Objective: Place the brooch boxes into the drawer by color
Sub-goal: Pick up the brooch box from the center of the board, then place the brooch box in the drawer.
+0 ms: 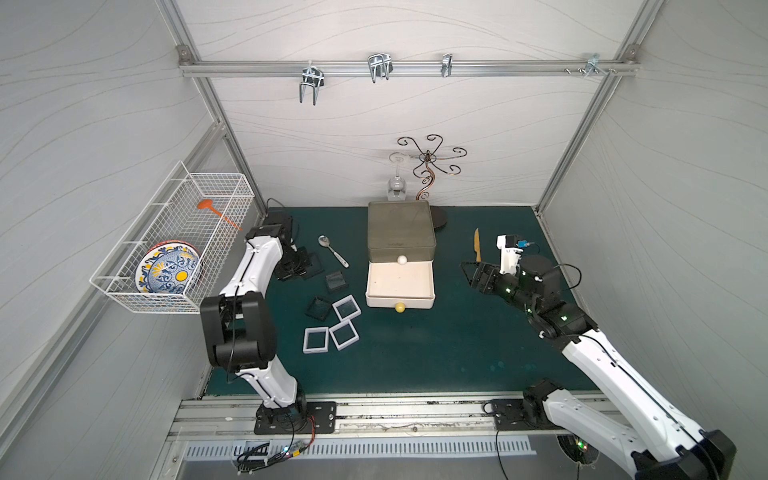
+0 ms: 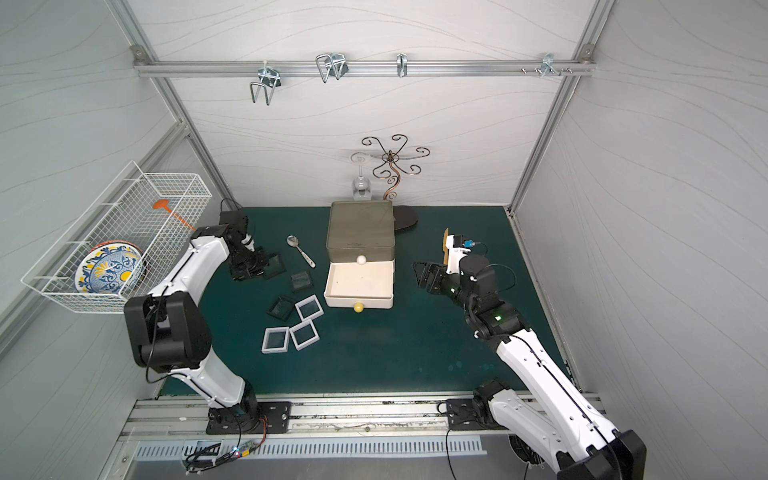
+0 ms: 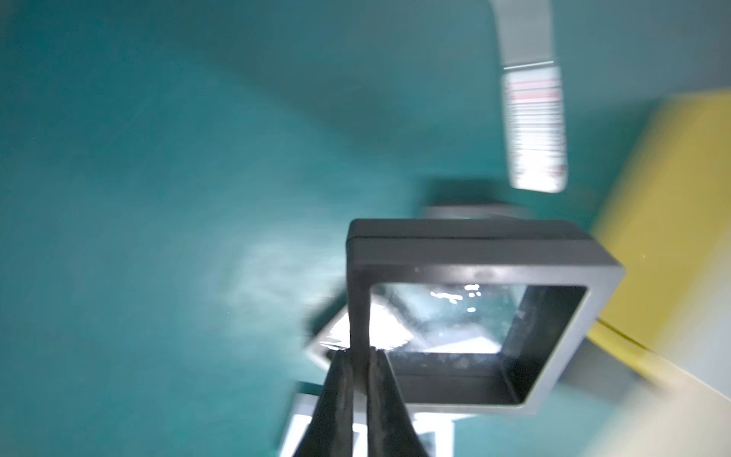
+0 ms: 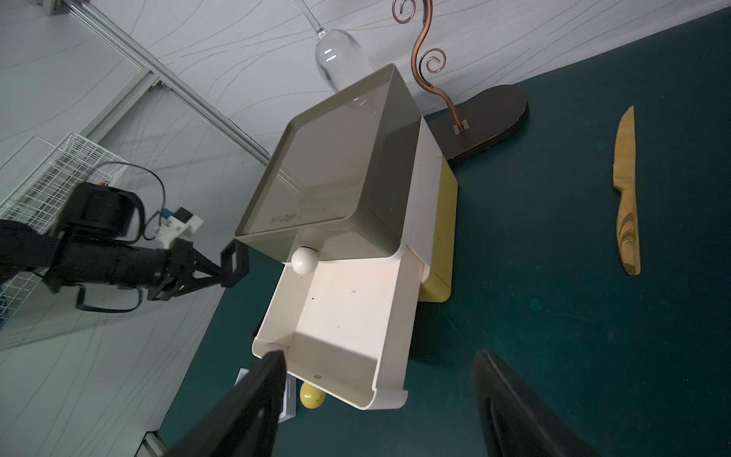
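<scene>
My left gripper (image 3: 359, 354) is shut on one edge of a black brooch box (image 3: 474, 253), holding it off the mat at the left of the drawer (image 1: 401, 237). The same held box (image 4: 235, 261) shows in the right wrist view. The drawer's white tier (image 1: 401, 282) with the yellow knob (image 1: 400, 307) is pulled out, its floor bare. Two black brooch boxes (image 1: 336, 281) (image 1: 319, 308) and three white ones (image 1: 346, 307) (image 1: 343, 333) (image 1: 316, 339) lie on the mat in both top views. My right gripper (image 1: 467, 270) hangs open to the right of the drawer, holding nothing.
A spoon (image 1: 332, 250) lies left of the drawer and a wooden knife (image 1: 478, 245) right of it. A scrolled metal stand (image 1: 428, 166) with a hanging wine glass (image 1: 397, 187) is behind the drawer. A wire basket (image 1: 166, 249) holding a plate hangs on the left wall.
</scene>
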Robot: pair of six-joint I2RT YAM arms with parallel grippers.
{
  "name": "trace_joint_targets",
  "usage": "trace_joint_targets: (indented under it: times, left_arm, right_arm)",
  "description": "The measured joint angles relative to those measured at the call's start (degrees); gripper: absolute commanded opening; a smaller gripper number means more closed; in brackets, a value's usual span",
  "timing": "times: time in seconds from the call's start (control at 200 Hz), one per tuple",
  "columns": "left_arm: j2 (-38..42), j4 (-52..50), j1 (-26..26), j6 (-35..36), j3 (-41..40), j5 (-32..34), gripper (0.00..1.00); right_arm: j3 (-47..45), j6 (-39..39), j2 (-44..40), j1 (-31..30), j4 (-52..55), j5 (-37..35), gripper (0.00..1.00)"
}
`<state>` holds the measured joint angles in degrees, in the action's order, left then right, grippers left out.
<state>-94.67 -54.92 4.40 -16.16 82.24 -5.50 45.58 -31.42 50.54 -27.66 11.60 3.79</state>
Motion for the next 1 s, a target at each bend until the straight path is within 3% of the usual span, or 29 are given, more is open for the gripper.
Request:
trace_joint_targets:
  times: [0.16, 0.495, 0.675, 1.001]
  left_arm:
    - [6.8, 1.2, -9.6, -0.4, 1.9, -3.5, 0.00]
    - [10.5, 1.9, -22.3, -2.1, -0.3, -5.4, 0.00]
    - [12.6, 2.4, -25.9, -3.2, -3.7, -5.6, 0.00]
    - [9.0, 5.1, -29.2, -4.2, -6.3, -4.4, 0.00]
  right_arm:
    - [0.2, 0.0, 0.7, 0.0, 0.5, 0.0, 0.78]
    - [0.2, 0.0, 1.2, 0.0, 1.0, -0.1, 0.77]
    - [0.2, -0.1, 1.6, 0.0, 1.0, -0.2, 0.77]
    - [0.2, -0.2, 1.8, 0.0, 1.0, -0.4, 0.77]
